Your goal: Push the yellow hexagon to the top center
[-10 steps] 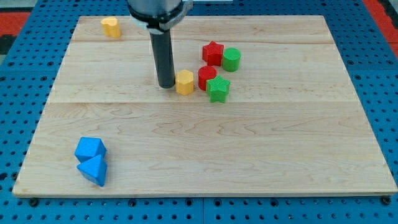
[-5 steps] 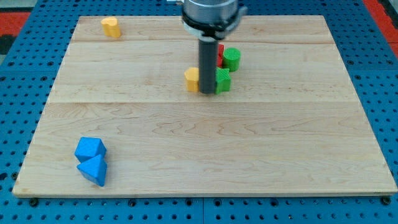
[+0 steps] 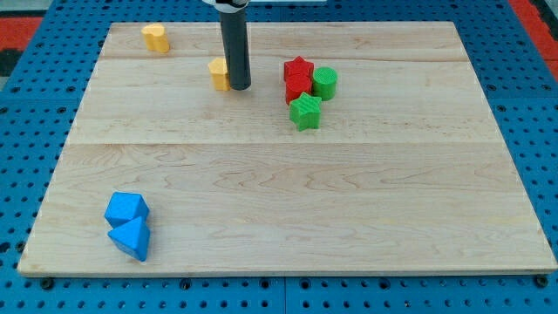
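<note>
Looking like a robotics lab bench: wooden board [image 3: 288,209] sitting on a blue perforated mounting plate [image 3: 26,113], small coloured test blocks lying scattered, red matting [image 3: 22,22] showing at the corners.

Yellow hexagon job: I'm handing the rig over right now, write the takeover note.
My tip is down on the wooden board, touching the right side of the yellow hexagon block.
The hexagon sits in the upper part, left of centre, short of the top edge.
Another yellow block is at the top left; the red and green blocks cluster to the right.
Left: push the hexagon up and slightly right.
</note>
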### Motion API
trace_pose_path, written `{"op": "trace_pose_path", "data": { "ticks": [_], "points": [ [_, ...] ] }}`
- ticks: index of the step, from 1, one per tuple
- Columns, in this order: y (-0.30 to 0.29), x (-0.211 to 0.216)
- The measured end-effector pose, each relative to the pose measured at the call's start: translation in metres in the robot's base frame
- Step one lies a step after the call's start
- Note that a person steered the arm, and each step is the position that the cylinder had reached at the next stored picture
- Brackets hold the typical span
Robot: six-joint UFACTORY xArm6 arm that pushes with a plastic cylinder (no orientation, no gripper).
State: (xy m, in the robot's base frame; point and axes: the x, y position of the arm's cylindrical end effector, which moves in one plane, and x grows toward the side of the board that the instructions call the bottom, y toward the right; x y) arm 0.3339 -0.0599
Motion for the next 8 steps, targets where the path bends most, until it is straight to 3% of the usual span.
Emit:
{"op": "trace_pose_path", "data": {
  "ticks": [7,8],
  "points": [
    [-0.001,-0.009],
    [0.0,0.032]
  ]
}}
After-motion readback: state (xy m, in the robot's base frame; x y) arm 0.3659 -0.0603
